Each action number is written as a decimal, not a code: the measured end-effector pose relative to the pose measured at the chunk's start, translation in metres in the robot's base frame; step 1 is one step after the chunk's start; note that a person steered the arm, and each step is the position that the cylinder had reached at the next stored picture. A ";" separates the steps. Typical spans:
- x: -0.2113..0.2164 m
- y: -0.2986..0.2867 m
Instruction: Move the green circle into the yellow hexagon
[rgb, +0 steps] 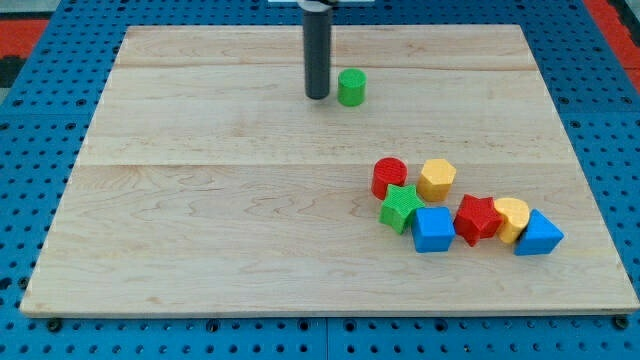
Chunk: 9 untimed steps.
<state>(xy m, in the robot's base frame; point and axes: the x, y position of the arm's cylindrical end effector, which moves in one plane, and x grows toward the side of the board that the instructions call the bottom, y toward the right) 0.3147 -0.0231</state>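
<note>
The green circle (351, 87) stands alone near the view's top, a little right of centre. My tip (317, 96) rests on the board just to its left, a small gap between them. The yellow hexagon (437, 179) sits lower on the view's right, at the top of a cluster of blocks, next to the red circle (389, 177).
The cluster also holds a green star (401, 207), a blue cube (433, 229), a red star (477, 218), a yellow heart-like block (512, 218) and a blue triangle-like block (538, 234). The wooden board (200, 200) lies on a blue pegboard.
</note>
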 end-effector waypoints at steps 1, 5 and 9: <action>-0.024 0.017; 0.081 0.201; 0.106 0.178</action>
<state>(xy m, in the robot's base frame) 0.4202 0.1553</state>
